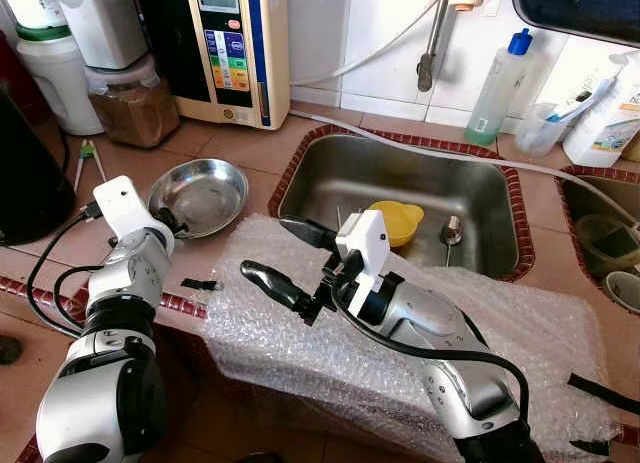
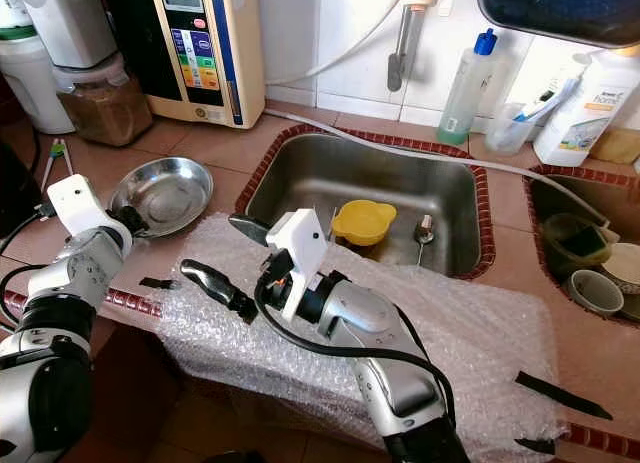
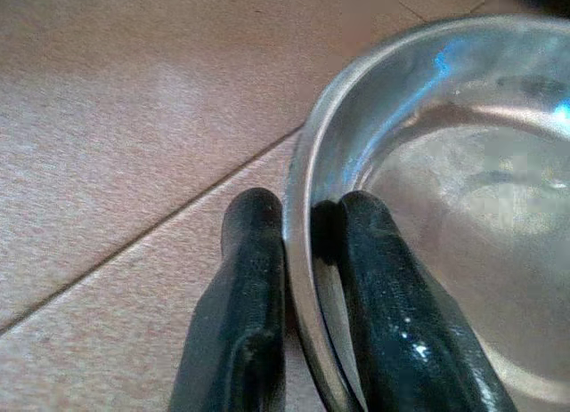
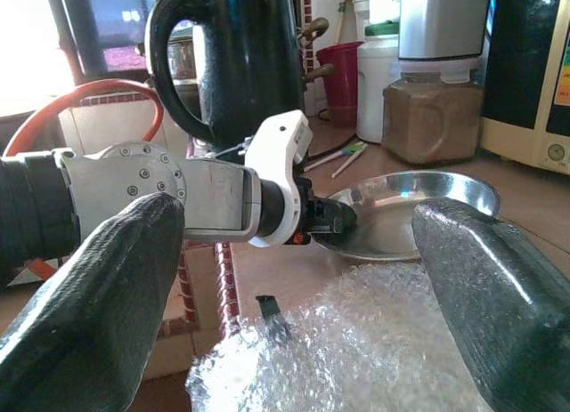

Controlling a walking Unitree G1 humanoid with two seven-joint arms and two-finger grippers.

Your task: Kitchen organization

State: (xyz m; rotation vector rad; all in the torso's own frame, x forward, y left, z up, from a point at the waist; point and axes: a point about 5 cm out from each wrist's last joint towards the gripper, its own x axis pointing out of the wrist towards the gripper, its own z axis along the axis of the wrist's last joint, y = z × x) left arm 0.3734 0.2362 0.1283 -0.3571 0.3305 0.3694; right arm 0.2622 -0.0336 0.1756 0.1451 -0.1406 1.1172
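1. Steel bowl sits on the tiled counter, near its front edge, just beside the sink's left rim and touching the corner of the bubble wrap draped over the counter's front edge.

2. My left gripper has its two fingers narrowed onto the bowl's near rim: in the left wrist view one finger lies outside the wall and the other inside, with the thin steel edge pinched between them.

3. I judge the bowl is gripped but tilted; its far side is raised off the tiles.

4. My right gripper hovers over the bubble wrap with fingers spread wide and nothing between them, pointing toward the bowl and the left arm.

5. Progress looks early to me. A yellow cup and a small metal piece I cannot identify lie in the sink basin, and a spice jar, a kettle and chopsticks stand or lie toward the counter's back left corner.

6. Left to do, as I read it: leave the bowl wherever it belongs. The pictures do not tell me which place that is.
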